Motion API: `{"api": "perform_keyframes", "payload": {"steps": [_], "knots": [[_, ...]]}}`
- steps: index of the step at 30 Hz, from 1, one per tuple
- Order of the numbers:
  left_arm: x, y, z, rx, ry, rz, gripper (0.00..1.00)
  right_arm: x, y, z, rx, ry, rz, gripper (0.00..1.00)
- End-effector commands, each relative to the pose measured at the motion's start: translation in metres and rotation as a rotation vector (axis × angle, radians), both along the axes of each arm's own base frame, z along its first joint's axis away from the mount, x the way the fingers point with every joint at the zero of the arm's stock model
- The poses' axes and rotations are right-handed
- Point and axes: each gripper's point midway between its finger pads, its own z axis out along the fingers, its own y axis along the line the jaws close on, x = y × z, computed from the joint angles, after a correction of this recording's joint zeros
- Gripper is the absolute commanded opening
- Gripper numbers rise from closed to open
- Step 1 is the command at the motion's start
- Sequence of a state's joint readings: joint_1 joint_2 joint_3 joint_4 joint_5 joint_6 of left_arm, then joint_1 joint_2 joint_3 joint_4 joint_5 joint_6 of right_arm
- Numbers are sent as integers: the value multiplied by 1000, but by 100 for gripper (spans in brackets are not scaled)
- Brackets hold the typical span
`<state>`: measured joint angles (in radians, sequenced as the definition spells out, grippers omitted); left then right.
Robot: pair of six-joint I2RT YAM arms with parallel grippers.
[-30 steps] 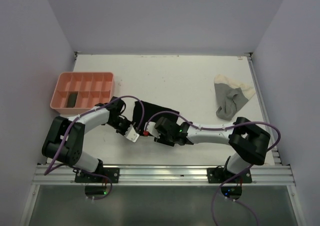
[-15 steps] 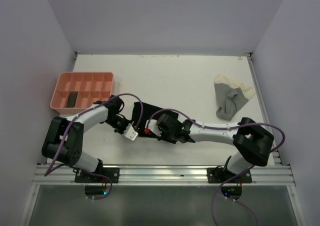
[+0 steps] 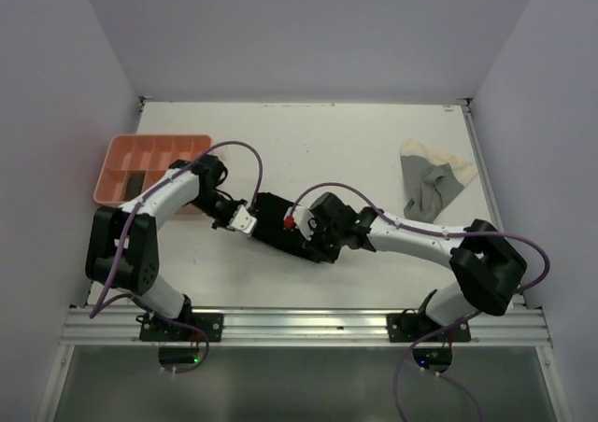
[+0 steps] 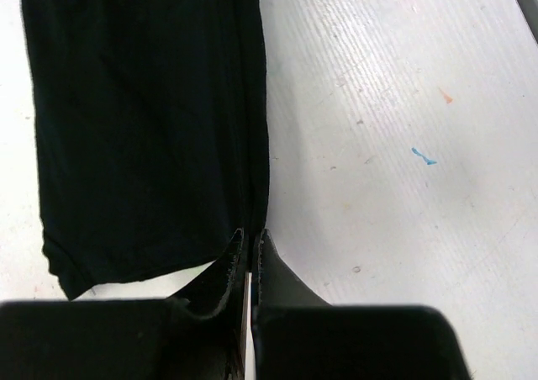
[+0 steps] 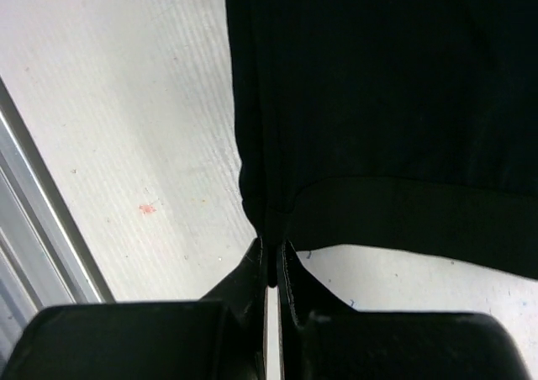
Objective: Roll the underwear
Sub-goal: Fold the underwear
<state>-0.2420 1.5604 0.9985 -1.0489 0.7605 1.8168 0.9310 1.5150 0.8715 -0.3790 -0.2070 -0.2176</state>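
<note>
Cloth fills about a third of each wrist view: a black, oblong piece of soft underwear (image 3: 273, 224) sits over the white table (image 3: 355, 147), caught between the two claws.

The left claw (image 4: 250, 241) is closed to a slit on the near edge of this black piece, with fabric pinched between its fingers. From there the garment runs ahead and to the claw's left. White table surface shows on its right.

The right claw (image 5: 271, 252) is likewise drawn narrow, gripping a hemmed corner of the same garment. The cloth spreads ahead and to this claw's right, with the table and a metal rail (image 5: 34, 195) on its left.

A crumpled grey-and-cream cloth garment (image 3: 432, 187) lies well apart, off to the right of the right claw.

A pink plastic compartment tray (image 3: 154, 140) stands to the left of the left claw, beside that arm. A small black roll (image 3: 135, 184) lies in one of its near compartments.
</note>
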Motion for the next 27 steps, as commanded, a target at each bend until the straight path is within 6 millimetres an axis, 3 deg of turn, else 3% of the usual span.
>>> {"api": "perform_keyframes", "payload": {"steps": [1,5,7,8,9,11,13,14,15,17,18,19,20,21,23,27], "knots": [[3,-4,23,-67,94,45,0,8,13,34,161,68,-51,0],[27,-13,43,-107,117,76,0,11,17,43,240,150,-84,0],[35,-18,44,-116,174,102,0,19,17,49,290,186,-105,0],[48,-22,54,-134,161,111,0,21,17,49,304,213,-127,0],[51,-24,49,-126,221,135,0,21,19,53,332,245,-125,0],[69,-30,57,-138,240,172,0,37,16,55,369,285,-182,0],[82,-34,49,-139,287,202,0,50,16,65,436,358,-231,0],[94,-39,55,-151,297,236,0,54,15,58,441,398,-253,0],[100,-41,46,-146,337,251,0,60,14,59,461,421,-273,0],[117,-46,51,-159,357,289,0,76,11,65,535,485,-321,0],[126,-49,48,-165,358,305,0,82,10,56,539,528,-352,0],[134,-51,38,-160,387,327,0,96,5,58,573,532,-379,0],[145,-54,40,-172,376,341,0,99,4,58,592,582,-401,0],[154,-56,30,-168,410,382,0,104,1,43,583,634,-435,0],[170,-59,26,-162,431,440,0,119,-5,39,629,712,-491,0],[202,-62,-4,-159,475,533,0,148,-19,23,736,817,-614,0]]}}
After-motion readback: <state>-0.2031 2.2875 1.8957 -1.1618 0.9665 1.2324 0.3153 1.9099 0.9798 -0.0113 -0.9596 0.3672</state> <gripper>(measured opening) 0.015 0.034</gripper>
